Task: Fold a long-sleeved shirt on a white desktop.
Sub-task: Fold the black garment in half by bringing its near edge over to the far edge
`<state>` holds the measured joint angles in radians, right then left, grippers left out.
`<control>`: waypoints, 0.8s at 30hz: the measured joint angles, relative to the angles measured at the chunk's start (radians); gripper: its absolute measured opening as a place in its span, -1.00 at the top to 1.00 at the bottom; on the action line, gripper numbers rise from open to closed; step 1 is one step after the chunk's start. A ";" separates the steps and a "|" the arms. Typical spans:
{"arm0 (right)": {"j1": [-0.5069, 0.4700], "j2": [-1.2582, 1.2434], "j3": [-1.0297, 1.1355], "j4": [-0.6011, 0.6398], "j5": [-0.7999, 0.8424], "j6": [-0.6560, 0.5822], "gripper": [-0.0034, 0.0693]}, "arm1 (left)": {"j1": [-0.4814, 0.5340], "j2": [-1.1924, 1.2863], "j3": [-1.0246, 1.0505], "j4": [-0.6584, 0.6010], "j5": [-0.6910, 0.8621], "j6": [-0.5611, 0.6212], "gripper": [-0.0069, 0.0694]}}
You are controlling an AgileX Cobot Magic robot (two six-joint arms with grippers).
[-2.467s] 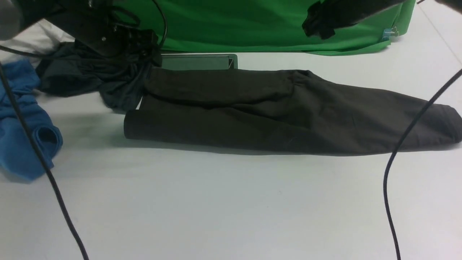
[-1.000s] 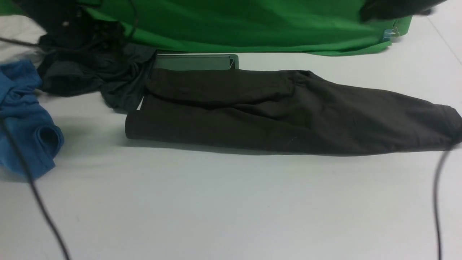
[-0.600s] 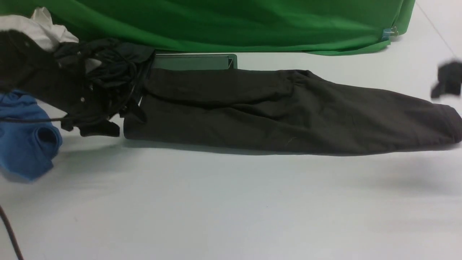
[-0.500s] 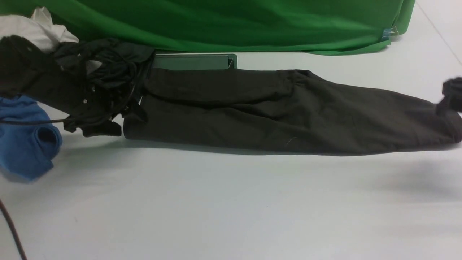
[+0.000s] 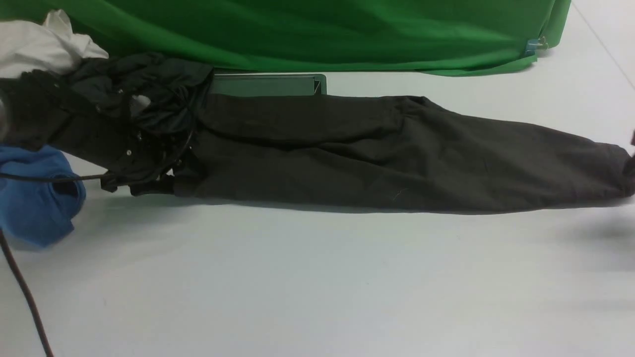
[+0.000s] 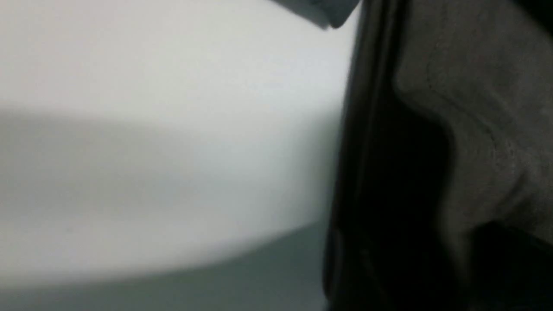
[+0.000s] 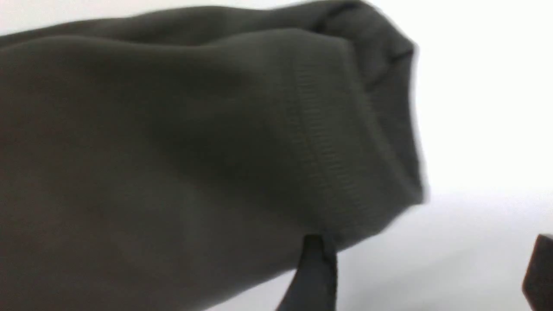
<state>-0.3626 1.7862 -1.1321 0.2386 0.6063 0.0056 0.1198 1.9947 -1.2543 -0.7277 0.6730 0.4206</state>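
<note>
Left arm: my left arm (image 5: 74, 134) reaches in low from the left, close above the white desktop (image 5: 317, 277).
Left gripper: my left gripper (image 5: 171, 177) is at the left end of the long-sleeved shirt (image 5: 377, 153), touching the cloth. In the left wrist view, one dark finger (image 6: 371, 172) stands against the fabric, but the picture is blurred. The jaws are still apart, not yet pressed shut on the cloth.
Right gripper: my right gripper (image 7: 427, 276) is at the right end of the shirt, low over the desktop. The jaws stand wide apart. One fingertip (image 7: 317, 272) is above the edge of the ribbed band, the other is well apart from it, and only bare desktop lies between them.
Shirt position: it lies folded into a long narrow strip, across the desktop from left to right. Its far edge covers part of the silver-framed hatch (image 5: 263, 85).
Shirt surface: plain dark knit, with a ribbed band and a stitched seam at the right end.
Neighbours: a dark slate-grey garment (image 5: 163, 79) touches the shirt's far left corner. A blue garment (image 5: 34, 208) lies further left, and a green cloth (image 5: 322, 29) is behind.
</note>
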 joint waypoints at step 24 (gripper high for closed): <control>-0.008 0.110 -0.033 0.119 0.113 -0.285 0.72 | 0.009 -0.050 0.052 0.090 0.049 0.036 0.67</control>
<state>-0.3710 1.8961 -1.1648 0.3571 0.7194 -0.2796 0.1288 1.9445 -1.2024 -0.6380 0.7224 0.4565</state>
